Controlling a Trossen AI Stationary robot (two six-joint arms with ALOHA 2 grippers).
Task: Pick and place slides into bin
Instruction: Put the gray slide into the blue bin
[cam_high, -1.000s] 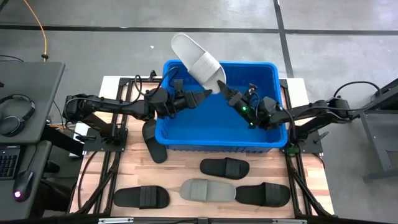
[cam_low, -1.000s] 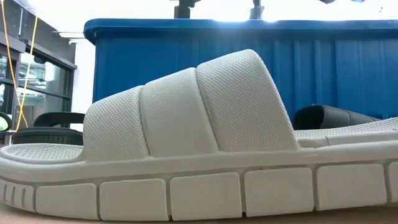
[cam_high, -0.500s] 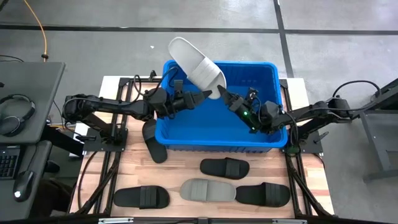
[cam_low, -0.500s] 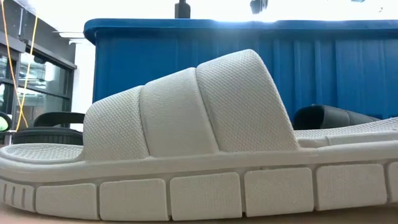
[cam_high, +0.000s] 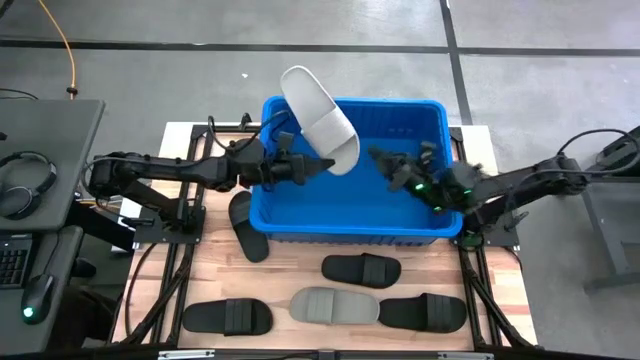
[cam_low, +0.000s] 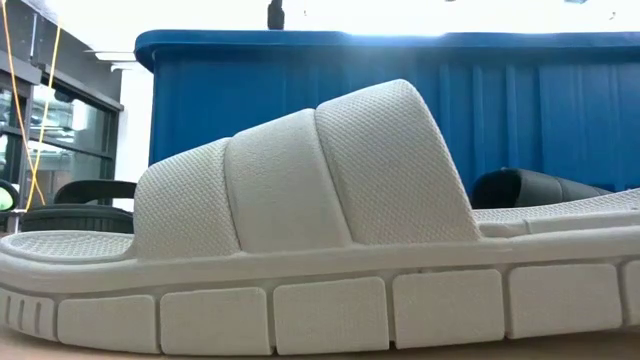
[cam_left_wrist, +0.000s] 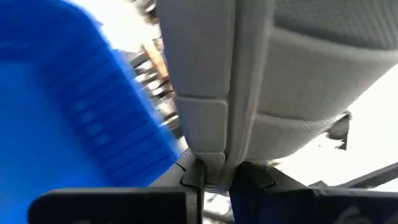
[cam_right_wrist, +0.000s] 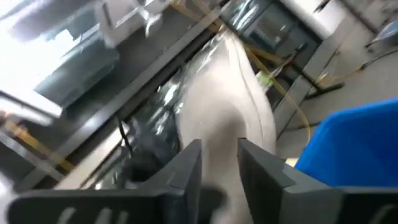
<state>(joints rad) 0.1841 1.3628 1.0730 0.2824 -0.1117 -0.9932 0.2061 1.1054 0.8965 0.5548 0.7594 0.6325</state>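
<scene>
A white slide (cam_high: 318, 118) hangs tilted over the far left part of the blue bin (cam_high: 400, 195). Its upper end reaches out past the bin's far rim. My left gripper (cam_high: 328, 165) is shut on its lower end. Over the bin's right half, my right gripper (cam_high: 378, 155) stands open a little way off the slide and touches nothing. Its wrist view shows the white slide (cam_right_wrist: 224, 93) beyond the parted fingers. On the table in front of the bin lie a grey slide (cam_high: 333, 305) and three black slides (cam_high: 362, 268), (cam_high: 228, 317), (cam_high: 422, 312). My left gripper pinches the white slide's lower end (cam_left_wrist: 208, 158), beside the strap, between its two fingers. They come level from the table's left, slanting slightly upward. The slide is lifted clear and stands tilted above the fingers, leaning toward the far edge.
Another black slide (cam_high: 245, 225) lies against the bin's near left corner. In the low view the grey slide (cam_low: 300, 250) fills the foreground, with the bin's wall (cam_low: 400, 100) behind it. A desk with headphones (cam_high: 25, 185) stands left of the table.
My right gripper has let go of the white slide and drawn back toward the table's right edge. The slide stays in my left gripper alone. It has swung a little toward the near edge and remains lifted over the bin.
</scene>
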